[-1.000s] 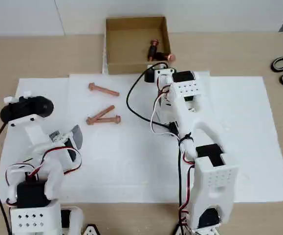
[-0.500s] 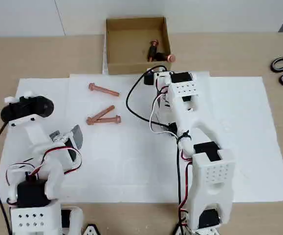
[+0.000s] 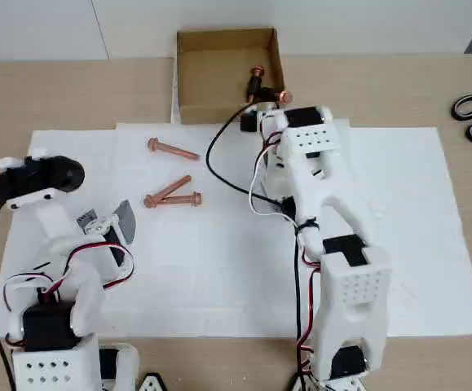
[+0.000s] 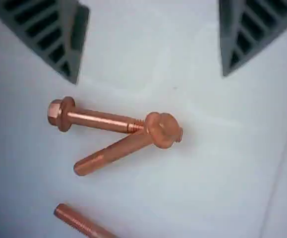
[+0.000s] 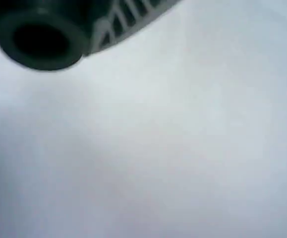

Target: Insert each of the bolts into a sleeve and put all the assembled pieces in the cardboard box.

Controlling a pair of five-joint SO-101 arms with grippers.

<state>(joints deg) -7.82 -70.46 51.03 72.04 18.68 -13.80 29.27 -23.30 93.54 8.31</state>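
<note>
The left pincer (image 3: 109, 228) sits spread over the white sheet (image 3: 219, 269), with two crossed bolts (image 4: 108, 121) just ahead and a third bolt (image 3: 173, 149) farther off. Assembled pieces (image 3: 264, 85) lie in the cardboard box (image 3: 211, 77). The right pincer (image 5: 118, 22) hangs near the box's front; I cannot tell how its jaws stand.

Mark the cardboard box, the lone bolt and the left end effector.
cardboard box (image 3: 215, 77): high view, bare floor.
lone bolt (image 3: 174, 151): high view, mid shank.
left end effector (image 4: 150, 74): left wrist view, midway between fingertips.

Two white perforated arm shells (image 3: 358, 285), black servos (image 3: 36, 175), red-white-black cables (image 3: 97, 252), grey ribbed fingers (image 4: 49, 34) on left claw (image 4: 148, 74)
</note>
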